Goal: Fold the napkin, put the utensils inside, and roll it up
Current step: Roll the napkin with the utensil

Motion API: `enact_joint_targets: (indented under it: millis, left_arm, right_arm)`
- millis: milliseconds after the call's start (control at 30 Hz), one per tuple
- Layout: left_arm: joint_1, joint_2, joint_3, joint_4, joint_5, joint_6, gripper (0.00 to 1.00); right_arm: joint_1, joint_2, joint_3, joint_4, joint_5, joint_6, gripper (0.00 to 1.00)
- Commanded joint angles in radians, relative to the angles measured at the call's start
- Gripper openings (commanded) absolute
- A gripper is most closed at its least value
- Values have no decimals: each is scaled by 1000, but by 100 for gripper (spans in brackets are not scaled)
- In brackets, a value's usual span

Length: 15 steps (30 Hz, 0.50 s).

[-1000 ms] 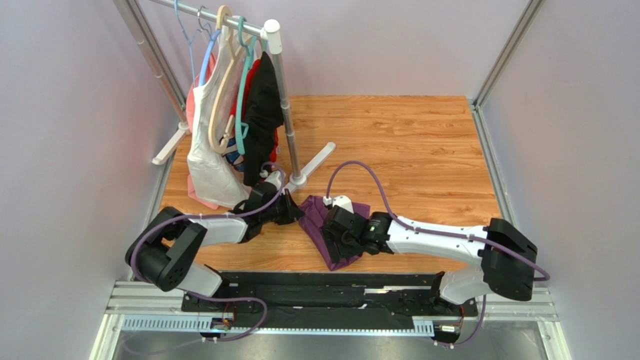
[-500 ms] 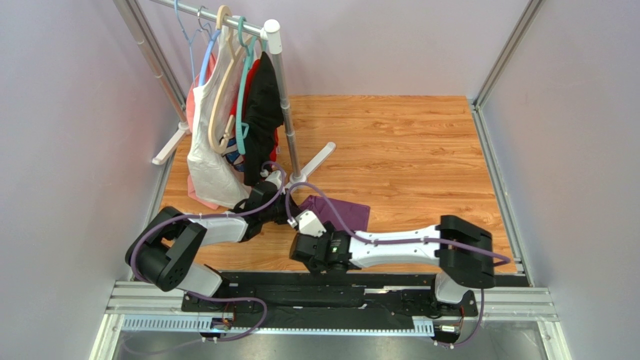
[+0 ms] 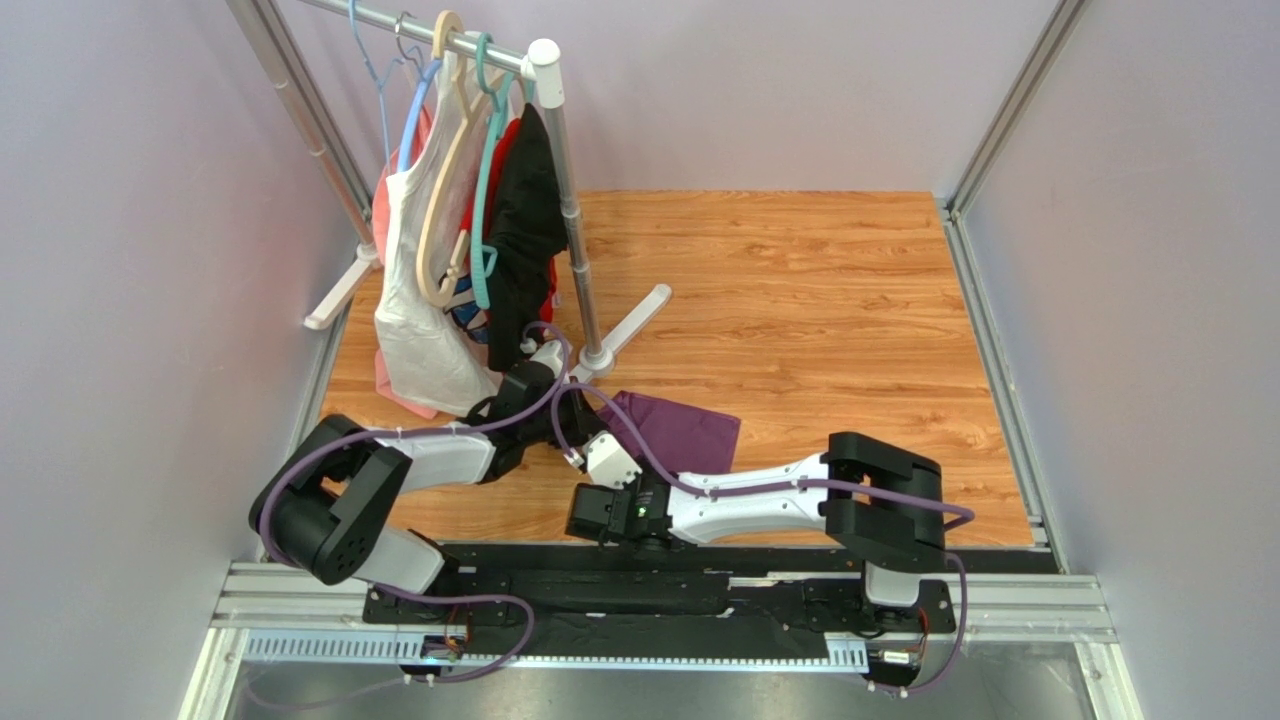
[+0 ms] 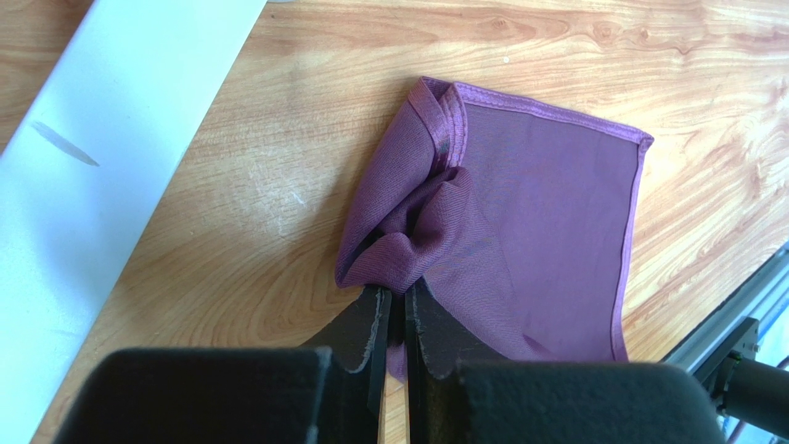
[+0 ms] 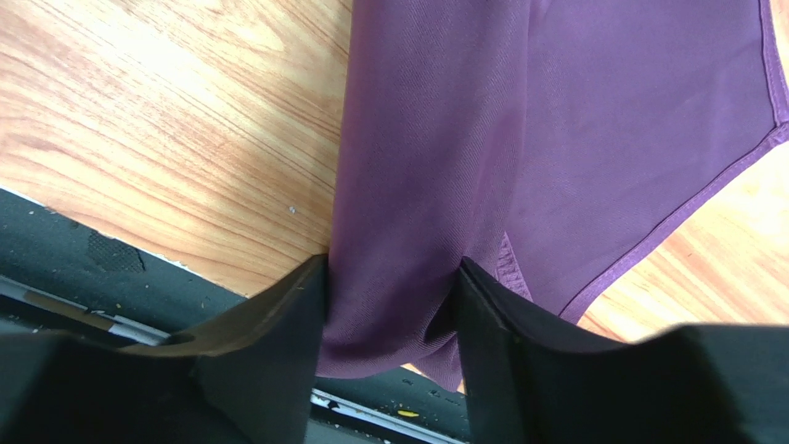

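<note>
The purple napkin lies folded on the wooden table, in front of the rack's foot. My left gripper is shut on its bunched left corner, as the left wrist view shows: the gripper pinches the napkin right at the table. My right gripper is at the table's near edge, at the napkin's near part. In the right wrist view the right gripper is open, its jaws well apart, with a loose fold of the napkin hanging between them. The fork and spoon are out of view.
A clothes rack with white, black and red garments stands at the back left, and its white foot reaches toward the napkin and shows in the left wrist view. The black rail runs along the near edge.
My right gripper has moved left and toward the near edge, and down at the napkin's near part. The napkin's crumpled near part now lies flatter. The left gripper has stayed put.
</note>
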Motion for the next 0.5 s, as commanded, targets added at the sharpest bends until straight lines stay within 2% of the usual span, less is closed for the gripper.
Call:
enact_joint_targets:
  millis: [0,100,133,200,233,300,333,433,467]
  left_arm:
    - [2,-46,7,-41,-9,25,0]
    - [2,-82,-4,-45,5,22,1]
    - [2,-94,-7,-50,3,22,9]
    - [2,-132,-13,-68,2,20,18]
    - [2,-146,-16,-74,2,19,31]
    - [2,-198,-27,-91,3,12,48]
    - [2,-218,-30,-100,2,14,61]
    - [2,-300,-39,-152,-16,23,77]
    - [2,-321,-41,-174,-21,34,79]
  right_arm:
    - [-13,28,-43,32,-5,52,46]
    - [-36,4,-112,109,-66,53,35]
    - [-42,-16,-135,131,-85,50,28]
    - [-57,-38,-193,209,-146,38,21]
    - [-63,-48,-213,239,-175,33,15]
    - [-86,-82,-256,328,-265,24,10]
    - [-94,-91,-288,350,-295,21,7]
    - [-120,-119,-342,417,-385,3,0]
    - [-135,-127,-356,439,-445,0,0]
